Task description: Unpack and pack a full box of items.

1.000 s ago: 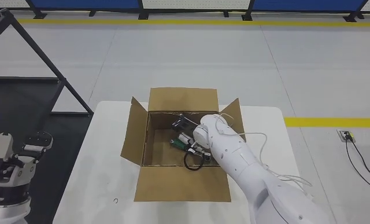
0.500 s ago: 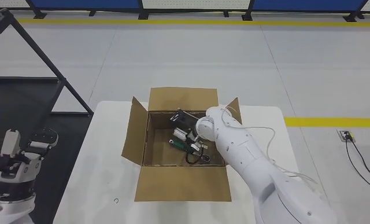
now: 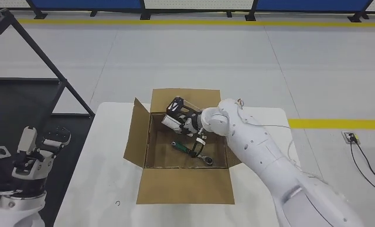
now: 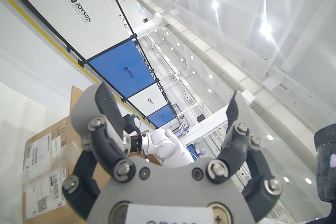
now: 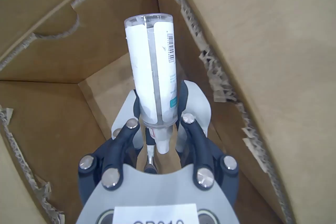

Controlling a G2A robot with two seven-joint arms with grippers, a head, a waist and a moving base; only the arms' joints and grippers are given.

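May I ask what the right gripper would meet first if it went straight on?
Probably the inner wall of the brown cardboard box near its corner, with its white-labelled clear bottle touching first.

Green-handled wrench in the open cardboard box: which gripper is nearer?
Right. The right gripper, shut on a clear white-labelled bottle, is over the open cardboard box, close to the green-handled wrench. The left gripper, open, is beyond the white table's edge.

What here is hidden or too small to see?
- Top view: the white right arm covers part of the brown cardboard box's inside.
- Top view: small dark curl on the white table, too small.
- Right wrist view: the clear, white-labelled bottle and right gripper hide the floor beneath.
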